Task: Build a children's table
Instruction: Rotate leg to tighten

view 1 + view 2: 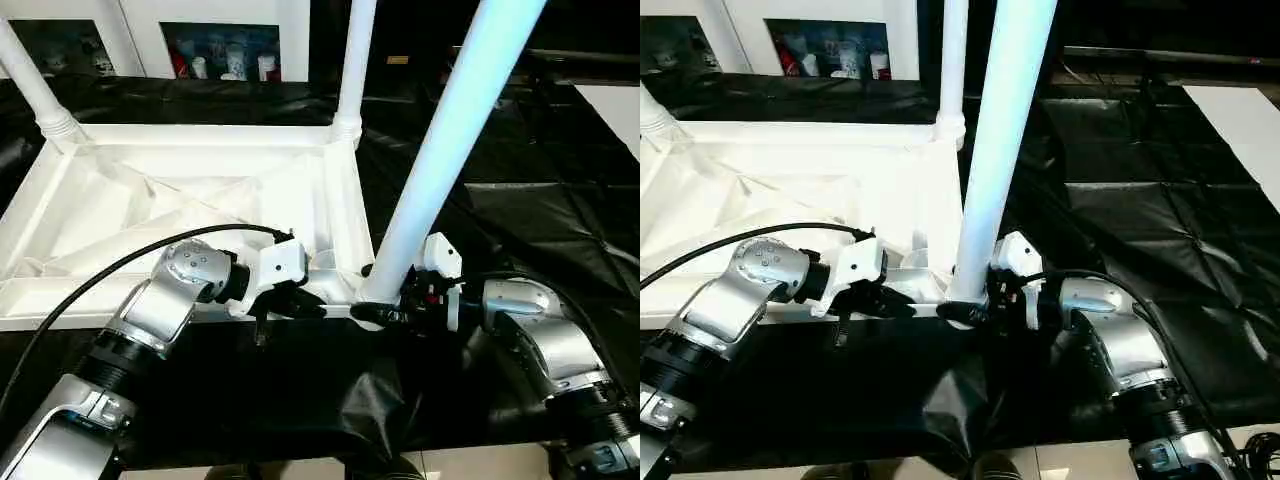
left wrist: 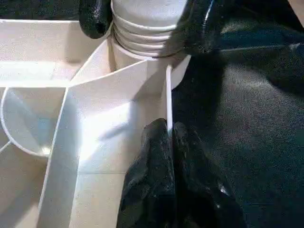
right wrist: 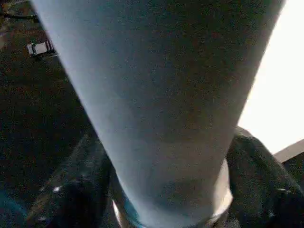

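The white tabletop lies upside down on black sheeting, ribbed underside up. Two white legs stand in its far corner sockets. A third leg leans up from the near right corner socket. My right gripper holds this leg at its ribbed base, one black finger on each side; the right wrist view shows the leg between the fingers. My left gripper is shut on the tabletop's thin near rim wall, just left of that corner.
Black sheeting covers the work surface and hangs over its near edge. A flat white board lies at the far right. Shelves with small items stand behind. A black cable arcs over my left forearm.
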Available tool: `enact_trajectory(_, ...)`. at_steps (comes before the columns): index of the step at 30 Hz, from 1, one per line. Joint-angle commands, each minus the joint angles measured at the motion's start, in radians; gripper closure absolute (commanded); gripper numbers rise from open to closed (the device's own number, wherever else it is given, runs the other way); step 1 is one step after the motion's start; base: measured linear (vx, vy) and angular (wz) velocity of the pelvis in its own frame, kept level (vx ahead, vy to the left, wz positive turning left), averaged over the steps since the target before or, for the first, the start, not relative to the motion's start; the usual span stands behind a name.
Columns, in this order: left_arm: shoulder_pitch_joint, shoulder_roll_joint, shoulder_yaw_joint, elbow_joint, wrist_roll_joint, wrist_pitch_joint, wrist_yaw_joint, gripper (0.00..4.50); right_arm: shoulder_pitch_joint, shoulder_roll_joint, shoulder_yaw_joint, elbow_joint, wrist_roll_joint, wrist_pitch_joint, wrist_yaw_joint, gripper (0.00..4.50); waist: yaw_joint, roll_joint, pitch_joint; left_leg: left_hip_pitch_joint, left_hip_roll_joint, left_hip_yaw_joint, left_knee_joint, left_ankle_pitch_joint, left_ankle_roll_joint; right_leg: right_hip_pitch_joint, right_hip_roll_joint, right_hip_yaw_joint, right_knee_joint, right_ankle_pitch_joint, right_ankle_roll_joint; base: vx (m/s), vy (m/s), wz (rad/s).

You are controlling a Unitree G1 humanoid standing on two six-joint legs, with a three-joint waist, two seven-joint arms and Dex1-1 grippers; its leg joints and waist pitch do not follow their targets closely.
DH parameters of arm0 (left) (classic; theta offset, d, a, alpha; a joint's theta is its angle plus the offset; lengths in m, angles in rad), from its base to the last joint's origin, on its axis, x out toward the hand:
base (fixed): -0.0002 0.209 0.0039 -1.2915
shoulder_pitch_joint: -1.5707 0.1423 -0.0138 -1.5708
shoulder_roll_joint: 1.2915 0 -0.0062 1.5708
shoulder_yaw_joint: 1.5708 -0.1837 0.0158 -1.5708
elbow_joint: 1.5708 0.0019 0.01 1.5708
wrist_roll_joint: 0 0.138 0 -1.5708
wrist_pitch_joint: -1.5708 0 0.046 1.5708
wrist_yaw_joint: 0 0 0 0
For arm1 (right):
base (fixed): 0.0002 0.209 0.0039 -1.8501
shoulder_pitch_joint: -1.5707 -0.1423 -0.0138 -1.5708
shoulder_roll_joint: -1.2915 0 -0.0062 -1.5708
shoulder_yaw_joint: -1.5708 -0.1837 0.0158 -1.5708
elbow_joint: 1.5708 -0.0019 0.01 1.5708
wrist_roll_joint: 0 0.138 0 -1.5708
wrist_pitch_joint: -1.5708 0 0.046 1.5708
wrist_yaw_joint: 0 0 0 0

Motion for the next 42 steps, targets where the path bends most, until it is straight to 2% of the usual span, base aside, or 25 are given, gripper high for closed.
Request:
enact_trajectory(1,0.018,-0.008,-0.031,0.004,-0.004,0.011,-0.008,4.50,0.004,-0.008,0.036,0.003,-0.017,-0.014,0.027,1.64,0.000,-0.006,-0.058,0.007,0.054,-0.016,-0.050,-0.048,0.128,0.068,-0.073,0.045,-0.049,-0.049,-0.283,0.000,0.000,0.00)
enact_trajectory(6,0.017,-0.013,-0.027,0.013,0.003,0.015,0.012,4.50,0.001,-0.001,0.040,0.029,-0.046,-0.035,-0.003,1.75,0.000,-0.005,-0.059,0.008,0.053,-0.016,-0.049,-0.050,0.127,0.067,-0.072,0.045,-0.049,-0.057,-0.282,0.000,0.000,0.00)
enact_trajectory(8,0.006,-0.036,-0.014,0.048,0.020,0.035,0.069,4.50,-0.007,0.032,0.019,0.059,-0.054,-0.018,-0.080,1.77,-0.001,-0.006,-0.058,0.006,0.052,-0.016,-0.049,-0.052,0.125,0.068,-0.072,0.045,-0.050,-0.062,-0.281,0.000,0.000,0.00)
enact_trajectory(10,-0.011,-0.069,0.001,0.092,0.034,0.059,0.138,4.50,-0.018,0.078,-0.009,0.098,-0.061,-0.006,-0.177,1.78,-0.004,-0.007,-0.053,0.007,0.051,-0.017,-0.052,-0.091,0.105,0.063,-0.072,0.044,-0.061,-0.143,-0.268,0.000,0.000,0.00)
enact_trajectory(11,-0.022,-0.087,0.009,0.116,0.042,0.070,0.176,4.50,-0.023,0.103,-0.023,0.117,-0.065,-0.004,-0.228,1.78,-0.005,-0.007,-0.052,0.009,0.049,-0.019,-0.054,-0.130,0.080,0.062,-0.073,0.044,-0.069,-0.229,-0.249,0.000,0.000,0.00)
enact_trajectory(13,-0.038,-0.113,0.018,0.154,0.053,0.069,0.231,4.50,-0.029,0.137,-0.039,0.140,-0.072,0.001,-0.299,1.78,-0.007,-0.009,-0.049,0.010,0.047,-0.022,-0.057,-0.165,0.050,0.058,-0.074,0.044,-0.081,-0.333,-0.211,0.000,0.000,0.00)
enact_trajectory(14,-0.060,-0.151,0.034,0.206,0.067,0.077,0.314,4.50,-0.035,0.182,-0.056,0.168,-0.080,0.004,-0.386,1.78,-0.011,-0.007,-0.048,0.008,0.048,-0.024,-0.061,-0.178,0.040,0.055,-0.073,0.045,-0.084,-0.374,-0.191,0.000,0.000,0.00)
enact_trajectory(19,-0.104,-0.232,0.055,0.293,0.097,0.146,0.488,4.50,-0.066,0.301,-0.102,0.245,-0.105,0.029,-0.648,1.78,-0.017,-0.004,-0.041,0.018,0.049,-0.031,-0.071,-0.263,0.014,0.044,-0.076,0.045,-0.098,-0.493,-0.153,0.000,0.000,0.00)
enact_trajectory(20,-0.109,-0.240,0.057,0.303,0.105,0.159,0.517,4.50,-0.073,0.315,-0.106,0.258,-0.114,0.030,-0.687,1.78,-0.017,-0.004,-0.044,0.020,0.049,-0.034,-0.072,-0.270,0.010,0.046,-0.078,0.044,-0.102,-0.516,-0.140,0.000,0.000,0.00)
enact_trajectory(22,-0.126,-0.265,0.064,0.335,0.120,0.166,0.579,4.50,-0.101,0.364,-0.137,0.308,-0.133,0.034,-0.833,1.78,-0.019,-0.002,-0.048,0.015,0.049,-0.033,-0.074,-0.233,0.011,0.048,-0.075,0.046,-0.096,-0.440,-0.145,0.000,0.000,0.00)
enact_trajectory(26,-0.143,-0.280,0.064,0.367,0.140,0.148,0.595,4.50,-0.136,0.409,-0.148,0.344,-0.149,-0.001,-0.884,1.78,-0.019,0.000,-0.054,0.015,0.049,-0.029,-0.072,-0.204,0.025,0.053,-0.073,0.046,-0.086,-0.306,-0.175,0.000,0.000,0.00)
enact_trajectory(27,-0.143,-0.280,0.064,0.367,0.140,0.148,0.595,4.50,-0.136,0.409,-0.148,0.344,-0.149,-0.001,-0.884,1.78,-0.020,-0.002,-0.055,0.013,0.047,-0.027,-0.071,-0.200,0.033,0.055,-0.073,0.045,-0.086,-0.289,-0.181,0.000,0.000,0.00)
enact_trajectory(32,-0.148,-0.264,0.054,0.368,0.147,0.140,0.582,4.50,-0.136,0.396,-0.104,0.304,-0.146,-0.059,-0.768,1.78,-0.015,-0.004,-0.054,0.014,0.049,-0.026,-0.070,-0.213,0.046,0.055,-0.077,0.046,-0.090,-0.330,-0.183,0.000,0.000,0.00)
enact_trajectory(33,-0.147,-0.256,0.051,0.362,0.146,0.139,0.573,4.50,-0.132,0.387,-0.098,0.282,-0.135,-0.066,-0.734,1.43,-0.015,-0.005,-0.056,0.013,0.049,-0.025,-0.069,-0.210,0.048,0.057,-0.076,0.046,-0.090,-0.327,-0.183,0.000,0.000,0.00)
enact_trajectory(35,-0.144,-0.242,0.047,0.350,0.146,0.132,0.552,4.50,-0.125,0.368,-0.090,0.240,-0.104,-0.068,-0.664,1.43,-0.013,-0.005,-0.057,0.012,0.049,-0.024,-0.068,-0.193,0.057,0.057,-0.076,0.046,-0.088,-0.305,-0.189,0.000,0.000,0.00)
enact_trajectory(36,-0.143,-0.238,0.048,0.346,0.145,0.129,0.545,4.50,-0.123,0.360,-0.087,0.227,-0.096,-0.065,-0.642,1.20,-0.012,-0.005,-0.059,0.010,0.050,-0.024,-0.067,-0.174,0.065,0.061,-0.076,0.047,-0.084,-0.273,-0.196,0.000,0.000,0.00)
enact_trajectory(37,-0.140,-0.231,0.046,0.339,0.145,0.109,0.529,4.50,-0.121,0.340,-0.079,0.212,-0.097,-0.064,-0.614,1.20,-0.010,-0.007,-0.062,0.010,0.049,-0.021,-0.063,-0.141,0.082,0.062,-0.075,0.046,-0.079,-0.217,-0.212,0.000,0.000,0.00)
enact_trajectory(38,-0.136,-0.224,0.046,0.330,0.142,0.102,0.514,4.50,-0.119,0.318,-0.067,0.198,-0.100,-0.059,-0.581,1.03,-0.010,-0.006,-0.061,0.010,0.049,-0.020,-0.063,-0.138,0.089,0.062,-0.074,0.046,-0.079,-0.207,-0.216,0.000,0.000,0.00)
enact_trajectory(39,-0.136,-0.222,0.045,0.328,0.142,0.100,0.511,4.50,-0.118,0.313,-0.064,0.195,-0.102,-0.059,-0.575,0.98,-0.012,-0.007,-0.061,0.005,0.048,-0.022,-0.063,-0.131,0.091,0.067,-0.074,0.045,-0.076,-0.198,-0.217,0.000,0.000,0.00)
enact_trajectory(40,-0.129,-0.204,0.037,0.308,0.142,0.078,0.477,4.50,-0.115,0.270,-0.045,0.174,-0.112,-0.052,-0.523,0.89,-0.015,-0.009,-0.062,-0.003,0.047,-0.026,-0.065,-0.117,0.094,0.074,-0.076,0.041,-0.074,-0.198,-0.215,0.000,0.000,0.00)
enact_trajectory(41,-0.129,-0.204,0.037,0.308,0.142,0.078,0.477,4.50,-0.115,0.270,-0.045,0.174,-0.112,-0.052,-0.523,0.79,-0.018,-0.009,-0.062,0.003,0.048,-0.023,-0.062,-0.124,0.097,0.068,-0.076,0.042,-0.078,-0.216,-0.213,0.000,0.000,0.00)
enact_trajectory(42,-0.125,-0.196,0.032,0.298,0.136,0.064,0.453,4.50,-0.113,0.254,-0.040,0.166,-0.113,-0.048,-0.499,0.79,-0.020,-0.008,-0.060,0.003,0.048,-0.023,-0.062,-0.128,0.098,0.066,-0.076,0.042,-0.079,-0.224,-0.216,0.000,0.000,0.00)
